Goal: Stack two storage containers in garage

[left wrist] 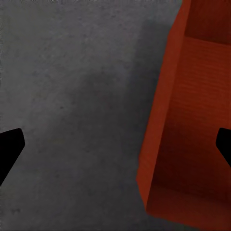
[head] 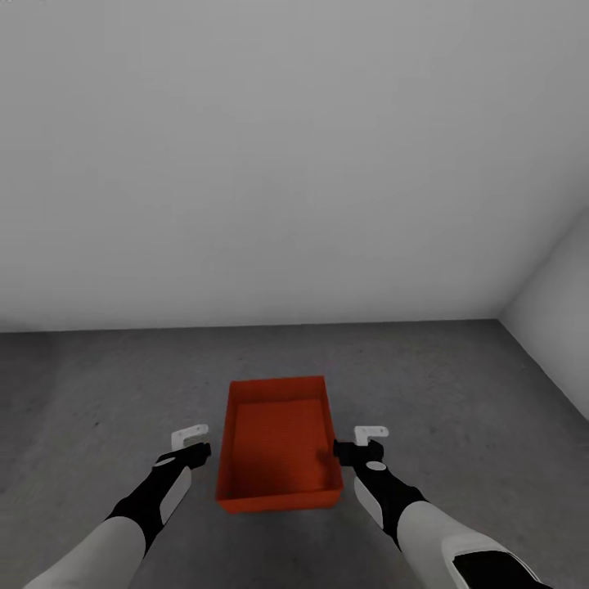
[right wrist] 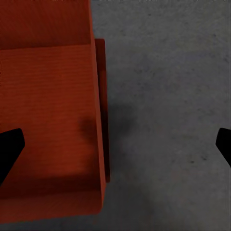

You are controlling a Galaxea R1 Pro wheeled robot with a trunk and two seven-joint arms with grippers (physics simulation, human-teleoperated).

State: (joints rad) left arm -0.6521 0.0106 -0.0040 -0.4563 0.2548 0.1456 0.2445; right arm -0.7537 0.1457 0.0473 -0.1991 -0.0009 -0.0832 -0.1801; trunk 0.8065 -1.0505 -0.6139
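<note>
**Orange bin on garage floor, a gripper over each long side**

The left gripper (head: 201,440) hangs just left of the storage container (head: 278,442), jaws spread wide and empty; one fingertip (left wrist: 10,149) is over bare concrete, the other over the bin's inside. The container sits on the grey floor (head: 458,384), near the white wall (head: 286,164). The right gripper (head: 350,442) straddles its right wall, likewise wide open, holding nothing.

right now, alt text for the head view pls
An open orange-red storage container sits on the grey concrete floor near a white wall. The left pincer and right pincer flank it, both open, gripping nothing.
</note>
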